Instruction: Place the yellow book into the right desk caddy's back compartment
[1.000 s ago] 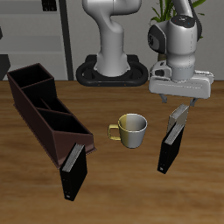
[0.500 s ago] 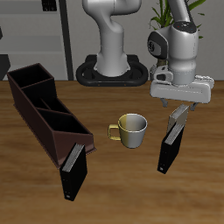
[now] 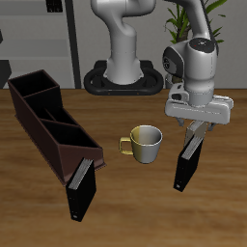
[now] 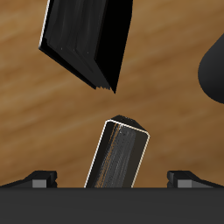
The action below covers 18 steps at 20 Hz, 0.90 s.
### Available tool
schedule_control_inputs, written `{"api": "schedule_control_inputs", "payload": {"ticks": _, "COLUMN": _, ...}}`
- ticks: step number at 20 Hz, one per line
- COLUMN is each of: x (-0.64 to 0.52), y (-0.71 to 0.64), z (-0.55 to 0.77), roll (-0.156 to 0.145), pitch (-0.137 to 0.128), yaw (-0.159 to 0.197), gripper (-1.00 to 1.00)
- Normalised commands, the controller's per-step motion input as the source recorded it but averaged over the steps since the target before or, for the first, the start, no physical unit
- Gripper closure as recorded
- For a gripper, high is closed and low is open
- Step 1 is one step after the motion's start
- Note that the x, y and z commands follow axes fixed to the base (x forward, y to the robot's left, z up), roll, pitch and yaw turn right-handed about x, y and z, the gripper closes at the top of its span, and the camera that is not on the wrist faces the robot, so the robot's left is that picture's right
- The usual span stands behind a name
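Just below the spread, empty jaws, the yellow book [image 4: 120, 154] stands just apart from a black book [image 3: 187, 161].

A wooden table [image 3: 39, 207] stands before a pale wall, dark shelving [image 3: 43, 39] and a green plant [image 3: 181, 13].

The right desk caddy [image 3: 50, 121] runs lengthwise from the desk's back toward its front edge, one black book [image 3: 80, 189] standing at its front end, the mug [image 3: 145, 143] mid-desk beside it, and beyond the mug the yellow book [image 3: 197, 131] just behind another black book [image 3: 185, 164].
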Motion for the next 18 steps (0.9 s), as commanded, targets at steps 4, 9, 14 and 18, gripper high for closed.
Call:
{"api": "schedule_control_inputs", "payload": {"ticks": 4, "x": -0.01, "y": 0.02, "z": -0.22, "roll": 0.037, "pitch": 0.033, "yaw": -0.008, "gripper": 1.0}}
{"api": "schedule_control_inputs", "payload": {"ticks": 9, "x": 0.0, "y": -0.01, "z": -0.09, "roll": 0.028, "pitch": 0.019, "yaw": -0.002, "gripper": 1.0}}
{"api": "schedule_control_inputs", "payload": {"ticks": 14, "x": 0.03, "y": -0.09, "z": 0.1, "roll": 0.002, "pitch": -0.007, "yaw": 0.005, "gripper": 1.0}}
{"api": "schedule_control_inputs", "payload": {"ticks": 18, "x": -0.05, "y": -0.03, "z": 0.19, "roll": 0.024, "pitch": -0.024, "yaw": 0.041, "gripper": 1.0}}
